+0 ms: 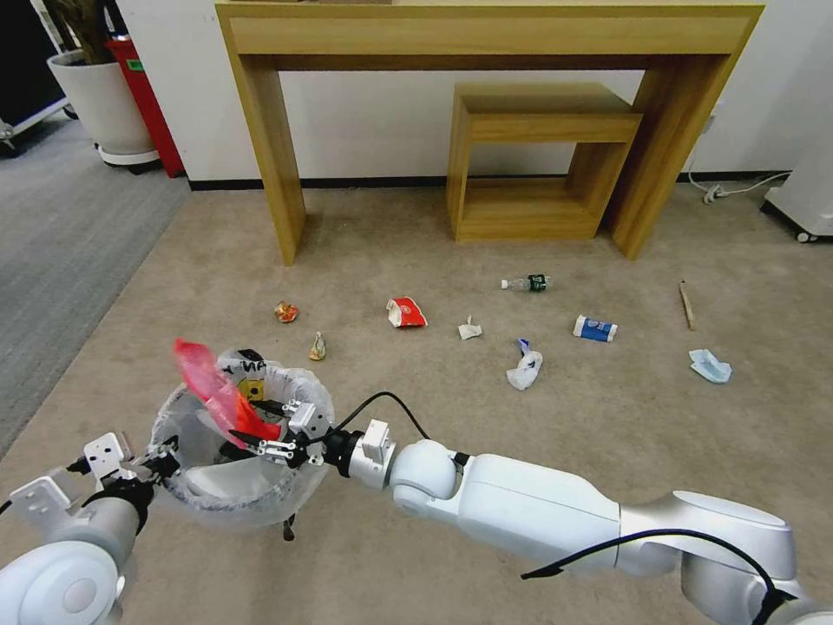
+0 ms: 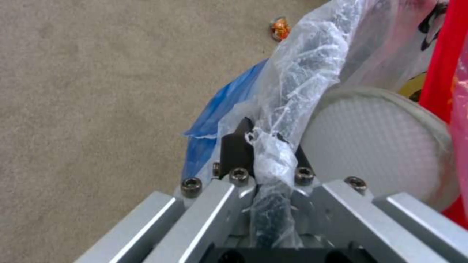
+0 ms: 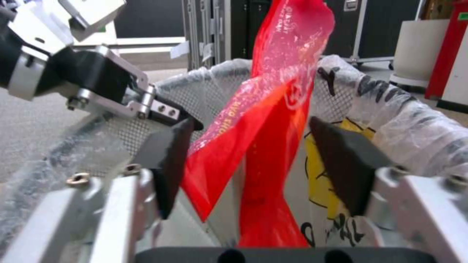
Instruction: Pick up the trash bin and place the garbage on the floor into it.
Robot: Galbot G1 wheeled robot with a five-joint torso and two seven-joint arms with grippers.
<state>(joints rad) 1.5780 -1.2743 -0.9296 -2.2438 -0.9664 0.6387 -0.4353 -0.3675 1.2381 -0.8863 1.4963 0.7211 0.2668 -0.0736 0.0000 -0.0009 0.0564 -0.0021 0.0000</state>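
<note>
1. Left gripper clenched on the near-left rim of the trash bin — pads pinching the bagged mesh edge, seen close in the left wrist view. Bin lifted off the beige carpet at the lower left of the head view, tilted a little toward the robot.
2. Right gripper reaching across over the bin mouth, jaws spread apart, gripping nothing; dark pads standing on either side of the red plastic bag without pressing it.
3. Red plastic bag half inside the bin, upper end sticking up above the rim, lower end down against the white liner with its yellow mark.
4. Something white and round lying in the bin bottom; cannot tell what.
5. Still scattered on the carpet, well apart from the bin: orange wrapper, small crumpled wrapper, red-and-white packet, white paper scrap, green-labelled bottle, crumpled white piece, blue-white carton, wooden stick, blue mask.
6. Behind the litter — wooden desk with a low wooden stool beneath it.
</note>
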